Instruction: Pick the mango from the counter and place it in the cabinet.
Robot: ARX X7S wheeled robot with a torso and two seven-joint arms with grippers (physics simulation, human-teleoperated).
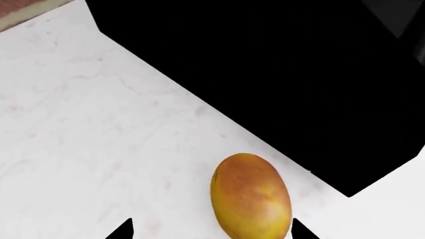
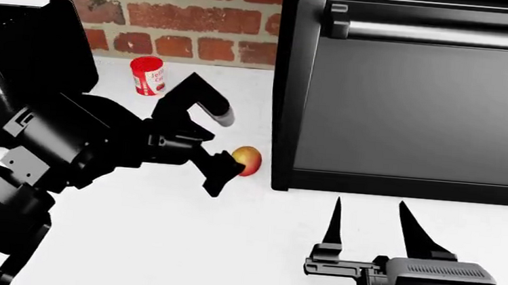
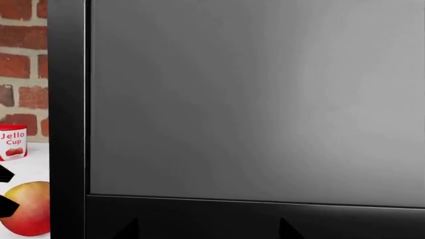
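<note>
Mango (image 2: 248,160) sits on the white counter (image 2: 182,246), just at 9 o'clock of the big black appliance (image 2: 412,94), with the left gripper (image 2: 226,144) right up against it, jaws apart on either side. Smooth skin plus a rounded shape, so I'd guess it's slippery and rolls easily; it's firm enough and light, so pinching across the narrow middle looks safest. The right gripper (image 2: 370,223) hangs off at 5 o'clock, jaws apart, holding nothing. Only readable text: "Jello Cup" on the red can (image 2: 148,75) at 11 o'clock by the brick wall (image 2: 183,1).
</note>
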